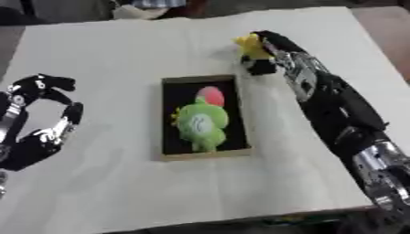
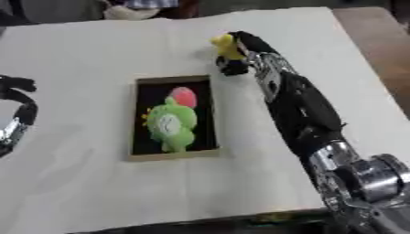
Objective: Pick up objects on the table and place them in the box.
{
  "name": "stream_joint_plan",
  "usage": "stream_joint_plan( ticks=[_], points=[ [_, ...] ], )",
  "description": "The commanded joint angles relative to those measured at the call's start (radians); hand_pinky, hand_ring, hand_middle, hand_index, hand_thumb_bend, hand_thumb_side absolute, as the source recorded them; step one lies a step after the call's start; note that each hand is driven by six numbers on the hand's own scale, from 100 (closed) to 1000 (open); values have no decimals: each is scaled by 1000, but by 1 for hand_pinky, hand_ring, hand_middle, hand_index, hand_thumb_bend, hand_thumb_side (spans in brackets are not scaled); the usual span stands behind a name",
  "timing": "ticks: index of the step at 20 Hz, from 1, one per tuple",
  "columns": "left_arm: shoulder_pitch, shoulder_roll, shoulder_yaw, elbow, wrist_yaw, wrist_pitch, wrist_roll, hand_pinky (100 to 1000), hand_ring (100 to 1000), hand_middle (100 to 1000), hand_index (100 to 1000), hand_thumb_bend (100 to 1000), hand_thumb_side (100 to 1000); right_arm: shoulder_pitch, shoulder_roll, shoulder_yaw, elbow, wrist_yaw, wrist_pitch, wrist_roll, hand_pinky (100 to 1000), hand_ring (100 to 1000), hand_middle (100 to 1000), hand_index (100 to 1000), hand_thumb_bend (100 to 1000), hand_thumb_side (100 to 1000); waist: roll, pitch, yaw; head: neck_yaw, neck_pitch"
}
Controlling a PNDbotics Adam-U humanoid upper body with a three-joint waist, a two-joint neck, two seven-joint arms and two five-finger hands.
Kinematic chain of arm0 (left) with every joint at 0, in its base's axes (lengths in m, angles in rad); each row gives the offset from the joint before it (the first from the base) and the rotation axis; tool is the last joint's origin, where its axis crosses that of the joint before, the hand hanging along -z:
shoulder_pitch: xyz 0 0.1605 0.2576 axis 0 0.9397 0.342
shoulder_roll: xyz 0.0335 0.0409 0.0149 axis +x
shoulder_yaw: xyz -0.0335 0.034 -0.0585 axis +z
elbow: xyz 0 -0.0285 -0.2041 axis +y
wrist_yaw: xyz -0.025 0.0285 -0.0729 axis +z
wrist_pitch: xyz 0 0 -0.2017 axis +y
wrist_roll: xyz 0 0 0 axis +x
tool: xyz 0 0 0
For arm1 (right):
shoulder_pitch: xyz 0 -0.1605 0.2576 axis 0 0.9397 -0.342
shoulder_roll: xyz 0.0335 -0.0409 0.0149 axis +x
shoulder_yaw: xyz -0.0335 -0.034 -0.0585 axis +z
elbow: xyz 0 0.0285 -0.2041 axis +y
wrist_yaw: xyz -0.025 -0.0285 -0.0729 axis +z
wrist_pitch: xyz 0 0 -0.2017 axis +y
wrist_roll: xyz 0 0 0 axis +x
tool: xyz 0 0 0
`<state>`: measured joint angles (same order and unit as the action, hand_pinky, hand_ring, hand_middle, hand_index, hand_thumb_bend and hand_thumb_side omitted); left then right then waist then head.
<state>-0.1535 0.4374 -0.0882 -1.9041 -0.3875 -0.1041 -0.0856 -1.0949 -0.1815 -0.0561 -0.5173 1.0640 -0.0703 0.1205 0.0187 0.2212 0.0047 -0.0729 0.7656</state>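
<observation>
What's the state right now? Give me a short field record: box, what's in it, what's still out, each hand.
box: shallow, dark inside, tan rim, mid-table
in box: green plush toy and a round pink object at its far end, lying flat
still out: yellow object, beyond the box's far right corner
right hand: at the yellow object; whether it is held or lifted cannot be told
left hand: idle at the left edge, fingers curled, holding nothing
table: white cover
</observation>
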Motion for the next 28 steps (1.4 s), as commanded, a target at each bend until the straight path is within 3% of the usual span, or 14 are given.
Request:
stream_joint_plan(
  ticks=[1, 10, 17, 22, 28],
  points=[
    [-4, 6, 4, -7, 1, -3, -1, 706, 602, 656, 796, 285, 706, -11, -15, -7, 4, 1, 2, -2, 730, 858, 859, 919, 100, 100, -8, -31, 2, -4, 4],
    [-2, 1, 6, -2, -1, -2, 1, 705, 601, 656, 797, 276, 711, -8, -28, -4, -32, -27, -30, -96, 527, 650, 517, 649, 100, 100, -10, -33, -2, -2, 4],
    [2, -1, 12, -2, -2, 0, 9, 704, 601, 655, 796, 269, 714, -26, -42, 38, -161, -60, -123, -118, 505, 615, 472, 604, 100, 100, -14, -36, -10, -5, 4],
    [4, -2, 14, -2, -2, 1, 13, 704, 600, 655, 797, 263, 718, -36, -42, 118, -275, -147, -224, -23, 534, 636, 492, 629, 100, 100, -17, -38, -13, -3, 4],
    [-3, -9, 15, -1, -1, 1, 16, 703, 600, 655, 796, 259, 717, -44, -28, 246, -361, -279, -331, 216, 581, 682, 534, 674, 100, 100, -20, -39, -10, -6, 4]
  ],
)
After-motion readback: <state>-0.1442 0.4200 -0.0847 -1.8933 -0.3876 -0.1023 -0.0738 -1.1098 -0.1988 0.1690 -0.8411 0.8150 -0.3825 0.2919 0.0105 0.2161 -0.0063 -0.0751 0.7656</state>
